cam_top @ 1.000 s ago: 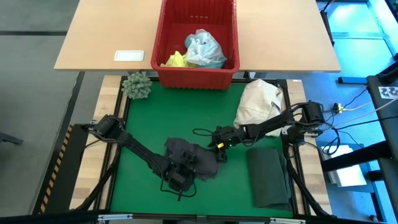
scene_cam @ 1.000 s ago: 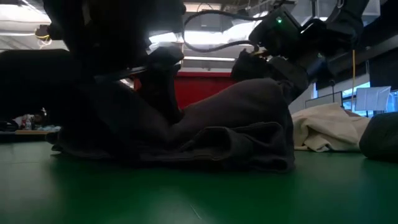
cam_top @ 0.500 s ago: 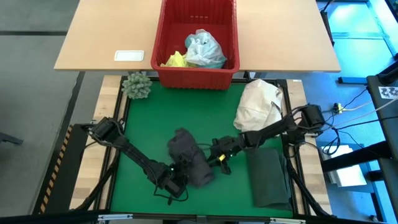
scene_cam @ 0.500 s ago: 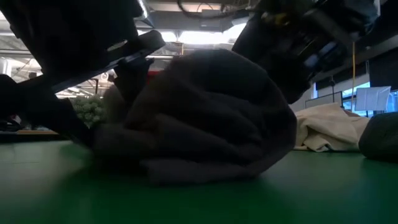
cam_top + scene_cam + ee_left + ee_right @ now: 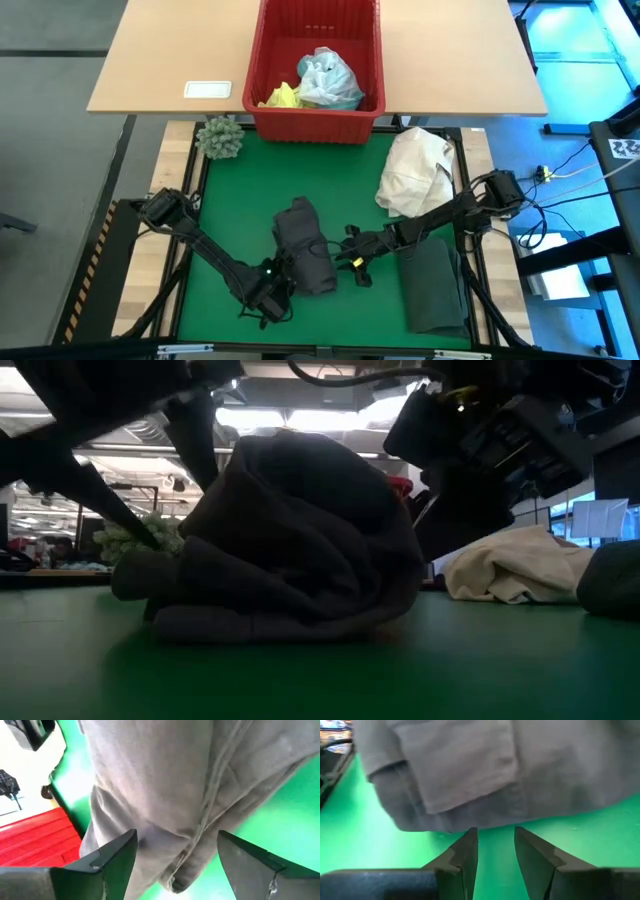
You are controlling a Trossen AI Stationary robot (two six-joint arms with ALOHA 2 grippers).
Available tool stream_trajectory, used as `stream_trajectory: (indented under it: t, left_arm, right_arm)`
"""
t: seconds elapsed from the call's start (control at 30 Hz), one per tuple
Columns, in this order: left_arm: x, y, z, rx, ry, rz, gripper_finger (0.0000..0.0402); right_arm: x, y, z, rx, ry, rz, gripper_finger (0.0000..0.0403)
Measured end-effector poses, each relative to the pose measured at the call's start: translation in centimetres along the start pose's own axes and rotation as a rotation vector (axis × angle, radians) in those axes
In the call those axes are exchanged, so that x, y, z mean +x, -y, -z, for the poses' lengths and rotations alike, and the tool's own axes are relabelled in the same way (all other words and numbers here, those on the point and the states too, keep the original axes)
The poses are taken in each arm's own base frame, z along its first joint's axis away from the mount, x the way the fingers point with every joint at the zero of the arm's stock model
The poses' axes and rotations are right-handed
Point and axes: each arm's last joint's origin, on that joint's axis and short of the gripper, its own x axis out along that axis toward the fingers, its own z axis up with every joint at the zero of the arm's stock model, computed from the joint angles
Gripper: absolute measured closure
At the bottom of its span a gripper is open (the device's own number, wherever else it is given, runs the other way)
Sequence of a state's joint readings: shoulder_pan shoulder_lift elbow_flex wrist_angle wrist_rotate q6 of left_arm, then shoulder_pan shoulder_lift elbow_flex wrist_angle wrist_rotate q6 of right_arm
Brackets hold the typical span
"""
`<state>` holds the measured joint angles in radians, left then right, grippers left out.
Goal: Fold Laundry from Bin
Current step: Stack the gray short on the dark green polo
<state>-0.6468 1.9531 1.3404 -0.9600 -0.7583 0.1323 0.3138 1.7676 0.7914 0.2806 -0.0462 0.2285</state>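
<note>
A grey garment (image 5: 305, 248) lies in a narrow folded bundle on the green mat, resting on its underside (image 5: 290, 610). My left gripper (image 5: 268, 293) is at its near left corner, open wide, with the garment's near end (image 5: 185, 870) ahead between the fingers. My right gripper (image 5: 355, 268) is just right of the garment, open by a narrow gap with only green mat between its fingers (image 5: 493, 831). The red bin (image 5: 255, 60) stands at the far edge and holds turquoise (image 5: 328, 80) and yellow (image 5: 280, 97) laundry. My left gripper's fingers (image 5: 115, 855) stand on either side of the grey garment's near end, slanting down at it; whether they touch the cloth, I cannot tell.
A folded dark green garment (image 5: 432, 282) lies at the mat's near right. A cream-white bundle (image 5: 415, 170) sits at the far right and a green spiky ball (image 5: 220, 137) at the far left corner. A white card (image 5: 208, 89) lies on the wooden table beyond.
The grey garment's right end has been swung toward the near edge, so the bundle now runs from far to near. My right gripper has moved toward the near edge and now stands off the garment's right side. My left gripper has shifted a little left and turned.
</note>
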Motion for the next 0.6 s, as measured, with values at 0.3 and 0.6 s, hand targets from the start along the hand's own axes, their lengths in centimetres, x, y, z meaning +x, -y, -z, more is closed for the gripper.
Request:
stream_trajectory:
  t: [0.3, 0.6]
  left_arm:
    - [-1.2, 0.0, 1.9, -0.071, -0.024, -0.021, 0.0135]
    - [-2.7, 0.2, 5.8, -0.25, 0.277, -0.035, 0.0135]
  right_arm:
    - [0.0, 0.3, 0.4, 0.002, -0.033, 0.078, 0.0274]
    - [0.0, 0.4, 0.4, -0.001, -0.033, 0.095, 0.0274]
